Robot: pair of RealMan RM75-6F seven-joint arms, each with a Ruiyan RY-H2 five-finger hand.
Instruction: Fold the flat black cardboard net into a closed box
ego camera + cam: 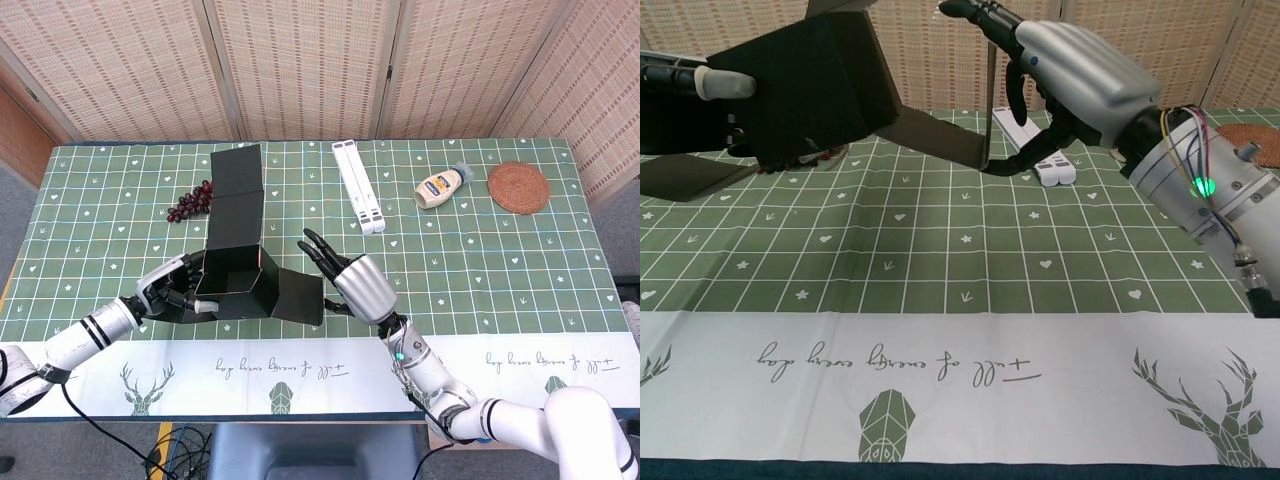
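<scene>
Cardboard (237, 270), black, is partly folded and lifted off the table (500, 270) near its front left: we see an open-topped box body with a long flap running back toward the screen and a side panel sticking out to the right, its end turned up. Left hand (172, 290) grips the box body's left wall, fingers (710, 82) wrapped over the near edge, so we judge it is there to hold the body steady in the air while the other side gets folded. Right hand (352, 283) holds nothing; its fingers are spread and extended, palm against or just beside the upturned end of the side panel. We can't tell if it really touches. We judge it is set to push that panel in toward the body.

Grapes (191, 201) lie just behind-left of the long flap, close enough to get brushed. White folded stand (358, 186) sits behind the right hand. Mayonnaise bottle (441, 186) and woven coaster (518, 187) are well apart, far right. Nothing sits between the right hand and the panel.
</scene>
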